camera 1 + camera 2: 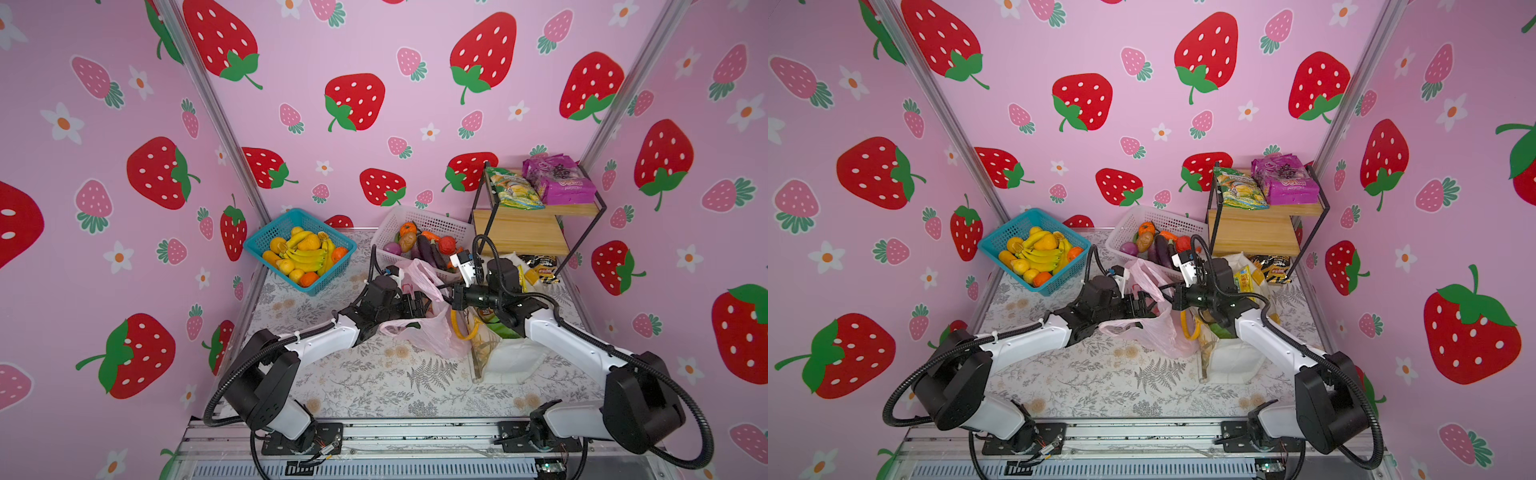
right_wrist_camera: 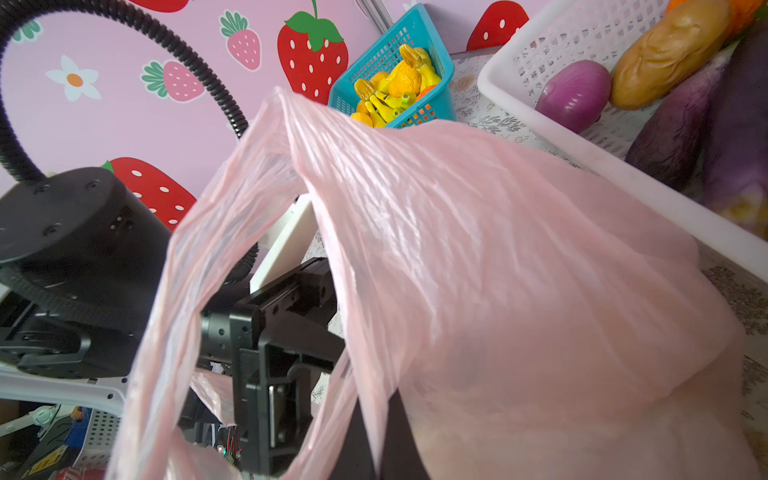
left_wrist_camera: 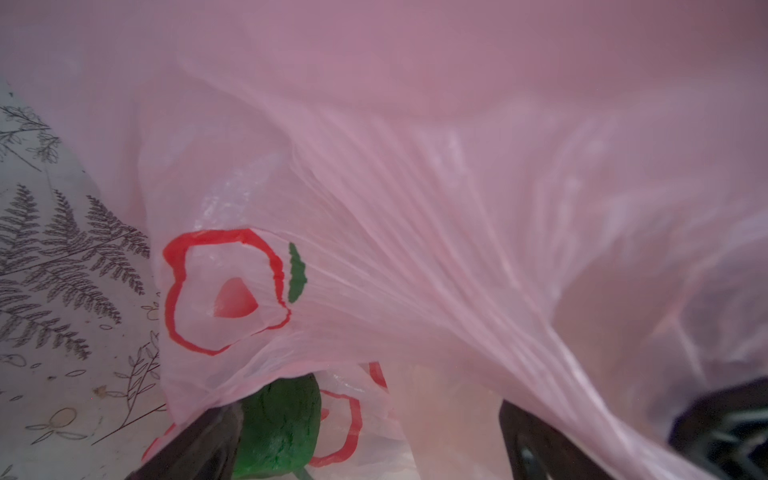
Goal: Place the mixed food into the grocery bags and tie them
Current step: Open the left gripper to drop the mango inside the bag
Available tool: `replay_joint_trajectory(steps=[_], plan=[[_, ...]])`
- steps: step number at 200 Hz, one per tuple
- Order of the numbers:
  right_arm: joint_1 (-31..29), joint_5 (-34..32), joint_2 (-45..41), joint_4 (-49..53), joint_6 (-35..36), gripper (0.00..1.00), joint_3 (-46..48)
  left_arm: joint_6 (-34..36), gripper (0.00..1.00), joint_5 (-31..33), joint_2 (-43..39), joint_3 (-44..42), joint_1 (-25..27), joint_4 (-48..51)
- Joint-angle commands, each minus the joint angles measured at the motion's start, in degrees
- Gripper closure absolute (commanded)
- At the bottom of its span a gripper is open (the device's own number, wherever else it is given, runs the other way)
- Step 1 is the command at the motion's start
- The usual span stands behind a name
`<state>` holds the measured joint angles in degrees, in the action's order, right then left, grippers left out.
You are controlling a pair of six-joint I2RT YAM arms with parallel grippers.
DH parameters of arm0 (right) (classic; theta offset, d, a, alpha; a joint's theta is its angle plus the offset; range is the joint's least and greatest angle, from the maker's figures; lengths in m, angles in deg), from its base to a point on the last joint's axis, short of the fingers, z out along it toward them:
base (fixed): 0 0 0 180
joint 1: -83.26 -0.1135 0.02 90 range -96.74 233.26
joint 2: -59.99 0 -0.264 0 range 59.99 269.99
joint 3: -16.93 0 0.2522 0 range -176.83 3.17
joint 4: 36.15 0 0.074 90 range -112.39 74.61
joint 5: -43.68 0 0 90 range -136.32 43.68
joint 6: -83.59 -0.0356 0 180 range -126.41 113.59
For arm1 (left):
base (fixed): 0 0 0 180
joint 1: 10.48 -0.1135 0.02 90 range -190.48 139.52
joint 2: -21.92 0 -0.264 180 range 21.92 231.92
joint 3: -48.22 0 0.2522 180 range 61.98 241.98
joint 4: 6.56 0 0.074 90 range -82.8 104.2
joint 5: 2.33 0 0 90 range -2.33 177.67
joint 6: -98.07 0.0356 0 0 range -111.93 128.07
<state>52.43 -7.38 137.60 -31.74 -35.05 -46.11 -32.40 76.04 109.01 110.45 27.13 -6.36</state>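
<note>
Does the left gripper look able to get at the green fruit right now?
Probably yes: the left gripper is open, and the green fruit lies just inside its spread jaws, bare below the pink bag's draped edge.

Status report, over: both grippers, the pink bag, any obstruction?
Left gripper open at pink bag mouth, dark green fruit there. Right gripper shut on bag. White tote close beside.

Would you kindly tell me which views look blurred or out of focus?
Both top views are sharp, evenly lit; in the left wrist view the pink bag is hazy near the lens, its red print crisp; in the right wrist view the bag's nearest folds blur while the blue basket is sharp.
</note>
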Motion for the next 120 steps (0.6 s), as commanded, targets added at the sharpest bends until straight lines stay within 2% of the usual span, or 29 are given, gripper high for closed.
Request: replay_joint_trajectory(steps=[1, 71, 95, 120], plan=[[0.42, -0.45, -0.24, 0.89, 0.78, 1.0, 0.88, 3.47, 0.02, -0.86, -3.47, -2.29, -0.43, 4.26], [0.68, -0.29, 0.67, 0.03, 0.51, 1.0, 1.21, 8.91, 0.1, 3.38, -18.62, -12.32, -3.68, 13.43], [0.68, -0.44, 0.36, -0.48, 0.29, 1.0, 1.57, 7.98, 0.14, 9.32, -18.19, -13.41, -4.59, 15.11], [0.68, -0.12, 0.18, -0.23, 0.35, 1.0, 1.28, 7.53, 0.19, 11.0, -14.16, -12.79, -4.73, 14.52]])
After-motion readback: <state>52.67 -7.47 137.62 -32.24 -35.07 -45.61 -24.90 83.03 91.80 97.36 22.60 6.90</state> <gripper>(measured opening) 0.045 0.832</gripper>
